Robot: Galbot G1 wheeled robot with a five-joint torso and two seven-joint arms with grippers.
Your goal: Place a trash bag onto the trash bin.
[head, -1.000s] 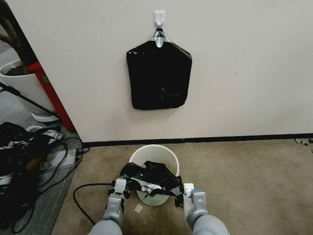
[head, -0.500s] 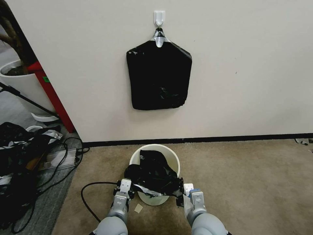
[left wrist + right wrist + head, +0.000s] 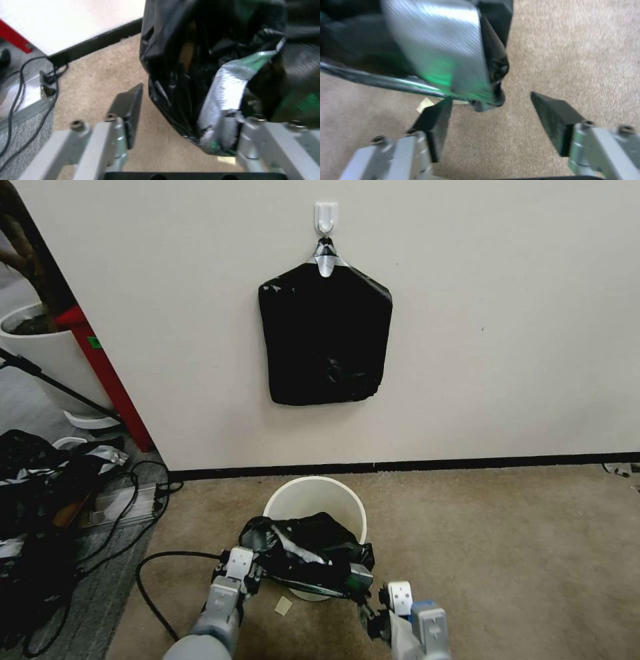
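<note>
Draping the trash bag over the trash bin is the step in hand, and it looks only partly done. The bag lies crumpled across the near half of the bin's mouth and hangs over the near rim, while the far half of the cream interior is bare. Its long axis runs across the bin from the robot's left to its right, roughly level, with a taut edge stretched along the near side.

The left gripper sits at the bag's left end. In the left wrist view its jaws are spread wide, with a silvery fold of plastic lying against one finger's opposite number; whether that fold is pinched cannot be told for sure. The right gripper hovers low at the near right, just beside the bag's corner; in the right wrist view its jaws stand wide apart and empty, the corner hanging just ahead of them.

The next move probably calls for retaking both ends, opening the bag's mouth, and stretching it around the whole rim.
</note>
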